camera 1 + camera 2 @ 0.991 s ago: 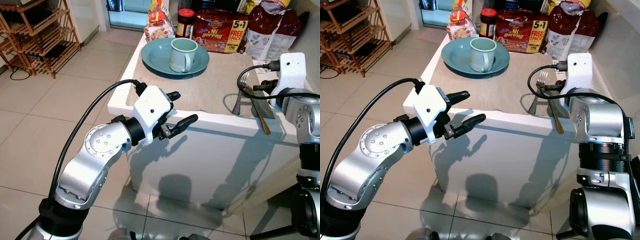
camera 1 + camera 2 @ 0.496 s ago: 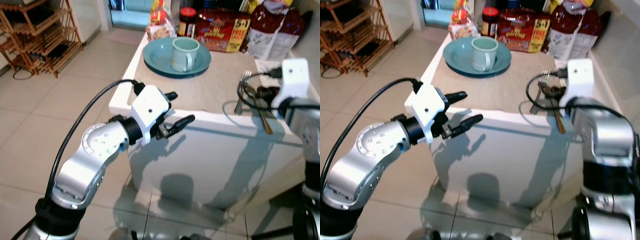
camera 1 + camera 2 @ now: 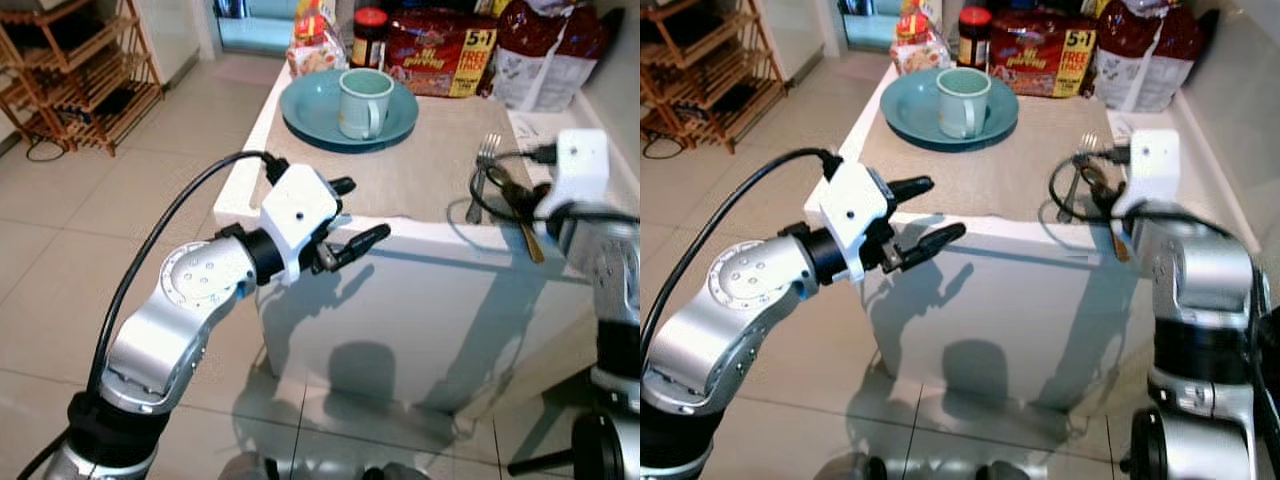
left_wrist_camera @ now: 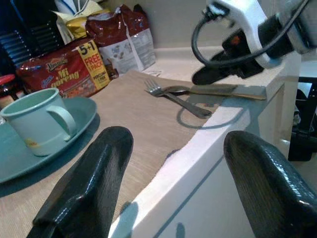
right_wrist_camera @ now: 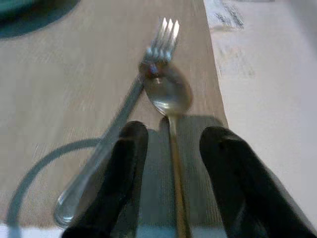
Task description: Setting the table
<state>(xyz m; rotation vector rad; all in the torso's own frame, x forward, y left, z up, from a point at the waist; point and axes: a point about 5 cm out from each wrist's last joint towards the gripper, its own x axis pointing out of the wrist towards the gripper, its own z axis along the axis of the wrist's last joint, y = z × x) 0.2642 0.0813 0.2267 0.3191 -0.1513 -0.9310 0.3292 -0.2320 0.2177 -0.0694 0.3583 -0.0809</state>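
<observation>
Gold spoon (image 5: pixel 171 124) between open right fingers (image 5: pixel 124 168).

Bright daylight, hard shadows; right wrist view blurred.

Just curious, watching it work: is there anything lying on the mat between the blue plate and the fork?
No, that stretch is bare. In the left eye view, only plain beige mat lies between the plate and the fork; the mug stands on the plate itself.

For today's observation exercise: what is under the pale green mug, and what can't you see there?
The pale green mug stands on a round teal plate, which lies on the beige placemat. The plate's centre is covered by the mug.
</observation>
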